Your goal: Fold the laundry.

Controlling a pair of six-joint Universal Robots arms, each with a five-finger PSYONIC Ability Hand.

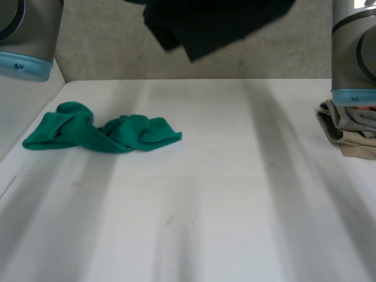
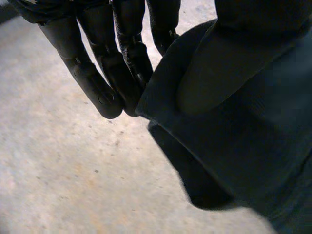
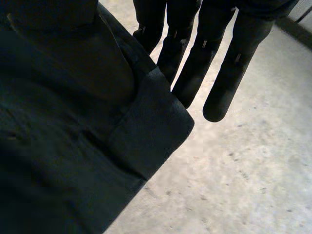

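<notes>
A dark garment (image 1: pixel 217 23) hangs in the air above the table's far edge, bunched, with a hemmed edge showing. In the left wrist view my left hand (image 2: pixel 117 63) pinches an edge of this garment (image 2: pixel 243 146) between its thumb and straight fingers. My right hand (image 3: pixel 214 58) holds the garment (image 3: pixel 73 146) the same way, its thumb pressed on the cloth near a folded hem. A crumpled green cloth (image 1: pixel 106 132) lies on the white table (image 1: pixel 205 205) at the left.
A pile of beige and grey clothes (image 1: pixel 352 129) sits at the table's right edge under my right arm (image 1: pixel 352 53). My left arm (image 1: pixel 29 35) stands above the far left corner. A grey wall stands beyond the table.
</notes>
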